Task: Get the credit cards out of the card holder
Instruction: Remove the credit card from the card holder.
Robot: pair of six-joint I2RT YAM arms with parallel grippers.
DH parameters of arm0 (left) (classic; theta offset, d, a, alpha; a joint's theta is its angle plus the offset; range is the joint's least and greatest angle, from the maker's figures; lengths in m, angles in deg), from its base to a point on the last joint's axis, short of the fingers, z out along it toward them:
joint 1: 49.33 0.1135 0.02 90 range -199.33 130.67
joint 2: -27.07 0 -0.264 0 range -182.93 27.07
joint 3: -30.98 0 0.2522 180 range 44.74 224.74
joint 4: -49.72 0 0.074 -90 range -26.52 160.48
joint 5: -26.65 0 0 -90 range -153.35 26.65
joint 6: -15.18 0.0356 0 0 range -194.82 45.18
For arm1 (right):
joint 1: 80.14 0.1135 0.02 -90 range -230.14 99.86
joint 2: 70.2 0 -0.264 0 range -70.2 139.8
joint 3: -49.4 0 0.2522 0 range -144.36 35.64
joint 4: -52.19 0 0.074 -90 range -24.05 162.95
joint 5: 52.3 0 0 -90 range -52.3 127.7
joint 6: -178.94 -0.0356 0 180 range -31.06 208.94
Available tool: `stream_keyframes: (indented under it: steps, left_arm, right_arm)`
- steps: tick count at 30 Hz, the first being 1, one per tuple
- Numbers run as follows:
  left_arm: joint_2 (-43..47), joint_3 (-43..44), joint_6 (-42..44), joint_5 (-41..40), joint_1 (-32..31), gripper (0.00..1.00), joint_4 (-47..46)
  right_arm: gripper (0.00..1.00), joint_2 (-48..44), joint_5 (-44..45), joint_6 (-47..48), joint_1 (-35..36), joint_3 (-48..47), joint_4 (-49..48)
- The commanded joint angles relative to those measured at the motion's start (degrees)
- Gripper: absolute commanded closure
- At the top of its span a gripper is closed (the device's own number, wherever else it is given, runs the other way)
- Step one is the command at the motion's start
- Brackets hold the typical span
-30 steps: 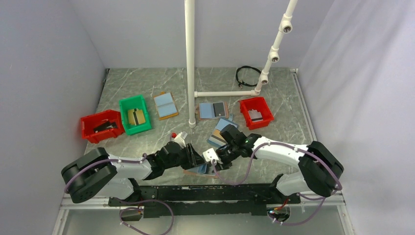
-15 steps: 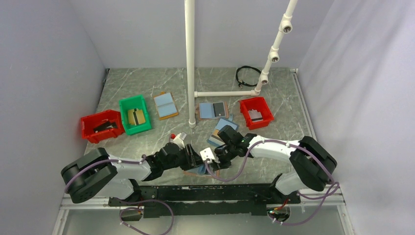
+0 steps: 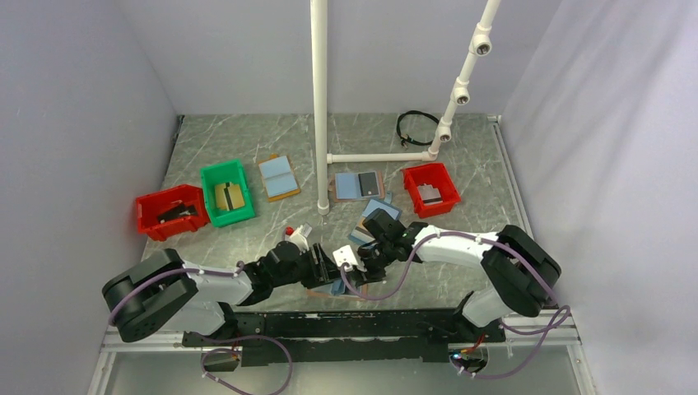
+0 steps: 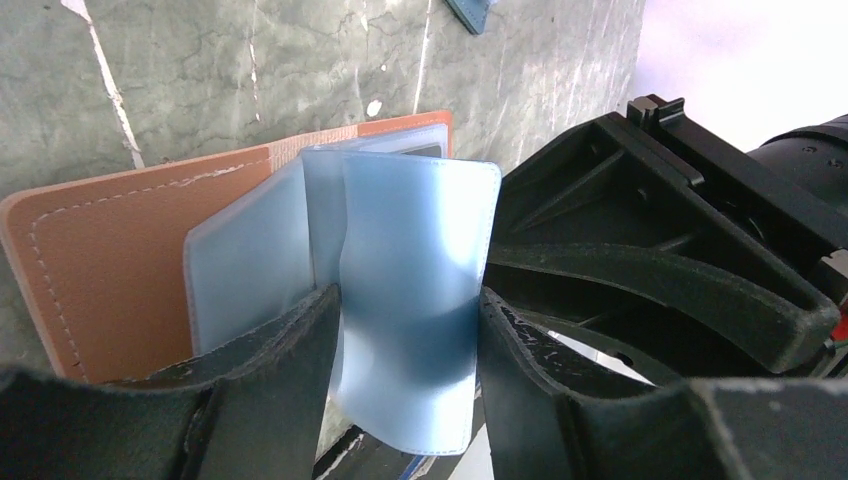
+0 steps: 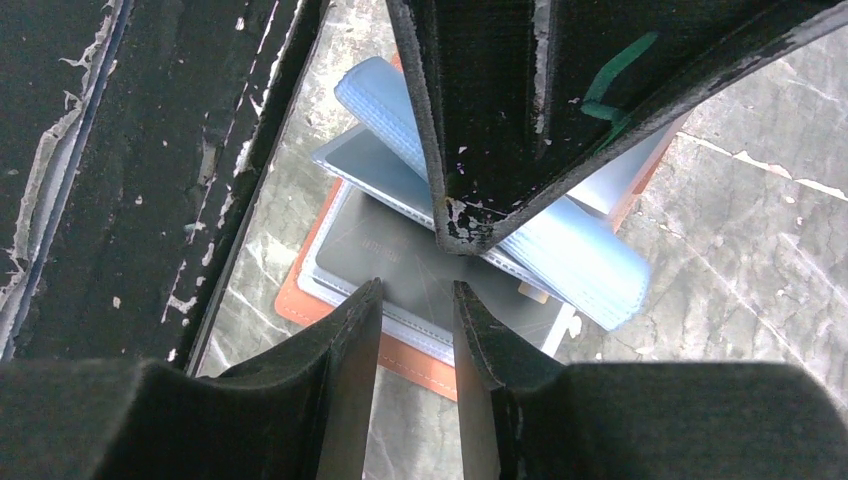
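The left claw (image 4: 405,300) is part open around a bundle of light blue, translucent plastic sleeves (image 4: 420,230). It has a finger on either side of them and stands them up off the rest of the flat tan-brown leather card holder (image 4: 110,270). The holder's stitched cover lies open on the green-grey marbled counter (image 4: 250,70) directly under that claw. This pose looks meant for two jobs: fanning the sleeves out of the way, and anchoring the holder so it will not slide when something is pulled from it.

With the sleeves lifted, a thin dark grey plastic credit card (image 5: 385,255) lies exposed in the bottom pocket, right below the right claw (image 5: 415,290). That claw points down at the card with its fingers nearly together, only a narrow slot between them and nothing in it. Whether its tips touch the card I cannot tell. One finger of the left claw crosses just above and ahead of it, so the two are crowded close.

My reading is that the step in hand is getting a first purchase on this card, which is not yet out. The next move calls for the right claw to catch the card's free edge and draw it along the pocket, away from the left claw. The flat, slick card offers little to grip, and the crowding risks a knock. Whether the raised sleeves carry more cards is not clear.
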Motion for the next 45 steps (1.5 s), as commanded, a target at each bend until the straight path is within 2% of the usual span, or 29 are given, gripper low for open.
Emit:
stream_keyframes:
  steps: [1, 7, 17, 24, 45]
  left_arm:
    - [-1.8, -1.6, 2.1, 2.3, -0.1, 0.44, 2.2]
    - [-2.1, -1.8, 2.3, 3.5, 0.0, 0.39, 0.2]
    - [0.0, -2.4, 2.5, 3.7, 0.3, 0.38, 0.7]
    - [2.5, -2.8, 2.8, 3.8, 0.5, 0.30, 1.9]
    - [5.5, -5.5, 1.7, 3.9, 1.5, 0.29, 0.1]
  right_arm:
    - [0.66, 1.6, 1.6, -0.2, 0.3, -1.4, -1.6]
    - [0.66, 2.4, 1.8, -0.5, 0.4, -1.7, -1.6]
    - [0.66, 3.2, 1.8, -0.6, 0.6, -2.0, -1.4]
    - [0.66, 3.6, 1.9, -0.5, 0.7, -2.2, -1.1]
    - [0.67, 4.9, 2.2, -0.3, 1.0, -2.6, -0.3]
